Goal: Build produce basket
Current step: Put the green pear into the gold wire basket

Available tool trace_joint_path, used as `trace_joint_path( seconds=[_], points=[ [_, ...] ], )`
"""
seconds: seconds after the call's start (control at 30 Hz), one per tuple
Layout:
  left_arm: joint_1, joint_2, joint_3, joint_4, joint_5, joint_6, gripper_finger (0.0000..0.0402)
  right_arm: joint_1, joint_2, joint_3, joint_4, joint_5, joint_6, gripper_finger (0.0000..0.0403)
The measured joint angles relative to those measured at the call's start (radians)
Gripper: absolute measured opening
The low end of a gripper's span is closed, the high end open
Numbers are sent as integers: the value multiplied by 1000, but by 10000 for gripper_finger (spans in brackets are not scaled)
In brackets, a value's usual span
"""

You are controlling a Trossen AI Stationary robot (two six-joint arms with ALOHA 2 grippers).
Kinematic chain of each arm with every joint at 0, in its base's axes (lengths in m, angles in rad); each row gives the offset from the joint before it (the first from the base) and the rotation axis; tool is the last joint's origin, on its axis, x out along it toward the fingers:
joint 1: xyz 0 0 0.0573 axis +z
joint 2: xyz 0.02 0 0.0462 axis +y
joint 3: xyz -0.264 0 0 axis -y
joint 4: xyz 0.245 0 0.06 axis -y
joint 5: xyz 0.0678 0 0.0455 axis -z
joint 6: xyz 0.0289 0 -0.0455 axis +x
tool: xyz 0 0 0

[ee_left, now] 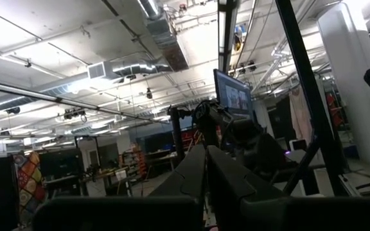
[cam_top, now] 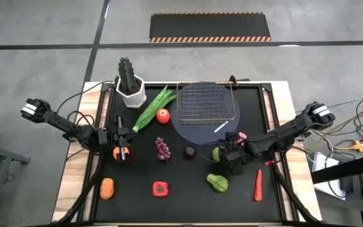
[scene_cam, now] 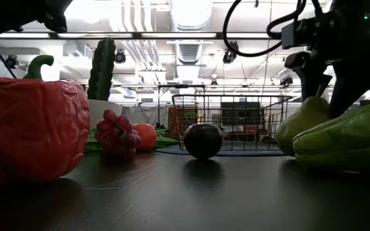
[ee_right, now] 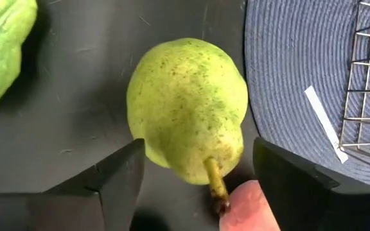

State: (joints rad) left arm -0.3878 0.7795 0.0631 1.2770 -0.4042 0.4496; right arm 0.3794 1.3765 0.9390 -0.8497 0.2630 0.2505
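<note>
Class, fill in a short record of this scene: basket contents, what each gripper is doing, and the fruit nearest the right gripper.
basket: on the grey disc, no produce visible in it
right gripper: open, fingers either side of the pear
left gripper: shut, over an orange fruit
beside pear: pink fruit, touching its stem end

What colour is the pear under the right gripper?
Yellow-green with brown speckles; the pear shows best in the right wrist view.

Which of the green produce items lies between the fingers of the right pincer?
The green pear. The right pincer stands open with a finger on each side of it. The wrinkled green squash lies apart, and the long leafy vegetable is beside the cactus.
</note>
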Motion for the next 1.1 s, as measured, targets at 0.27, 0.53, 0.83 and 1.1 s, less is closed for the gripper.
trace_joint_path(
  seconds=[0.27, 0.53, 0.83, 1.1],
  points=[
    [0, 1, -2, 3, 0, 0, 0, -1, -8, -1, 18, -7, 0, 184],
    [0, 12, -2, 1, 0, 0, 0, -2, -10, -1, 22, -50, 3, 107],
    [0, 11, 1, 2, 0, 0, 0, -26, -5, 131, -6, -136, 57, 107],
    [0, 10, 1, 2, 0, 0, 0, -154, 36, 420, -151, -143, 41, 107]
  ],
)
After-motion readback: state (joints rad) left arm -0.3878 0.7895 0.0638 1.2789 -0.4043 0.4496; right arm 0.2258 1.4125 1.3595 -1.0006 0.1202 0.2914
